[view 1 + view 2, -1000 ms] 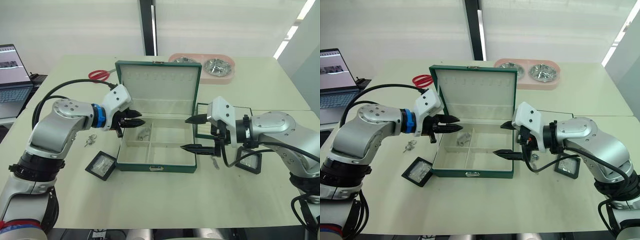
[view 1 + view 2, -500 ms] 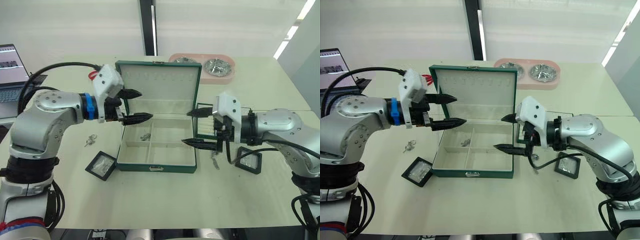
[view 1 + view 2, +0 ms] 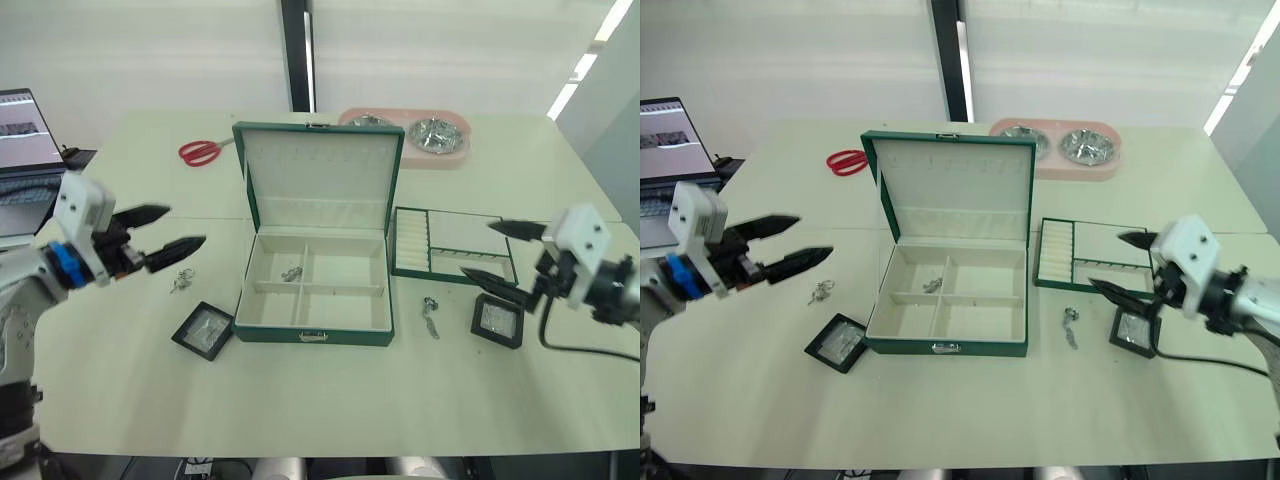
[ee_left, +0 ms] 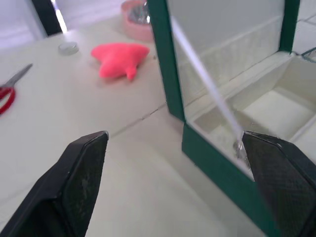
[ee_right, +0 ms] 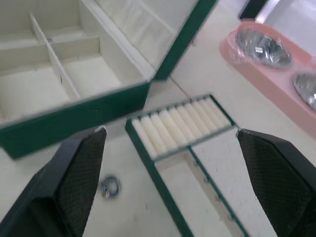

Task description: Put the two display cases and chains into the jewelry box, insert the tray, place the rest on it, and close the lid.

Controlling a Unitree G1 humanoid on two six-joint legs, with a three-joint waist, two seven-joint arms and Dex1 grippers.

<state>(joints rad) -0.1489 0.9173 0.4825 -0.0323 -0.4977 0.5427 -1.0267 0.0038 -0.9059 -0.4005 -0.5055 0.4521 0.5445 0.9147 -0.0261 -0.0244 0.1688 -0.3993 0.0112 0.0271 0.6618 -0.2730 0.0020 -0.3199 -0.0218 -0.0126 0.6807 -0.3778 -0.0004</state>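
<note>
Both claws are hanging spread apart and empty, my left gripper [image 3: 165,230] at the left edge and my right gripper [image 3: 500,252] at the right, over the tray [image 3: 452,246]. I'm seeing one chain [image 3: 291,273] lying in the open jewelry box [image 3: 312,330]; two chains [image 3: 180,281] [image 3: 430,318] and both display cases [image 3: 203,330] [image 3: 497,320] are sitting on the table [image 3: 320,400]. I'm worrying that thin chains may slip the fingertips, and that seating the tray early would block the compartments.
</note>
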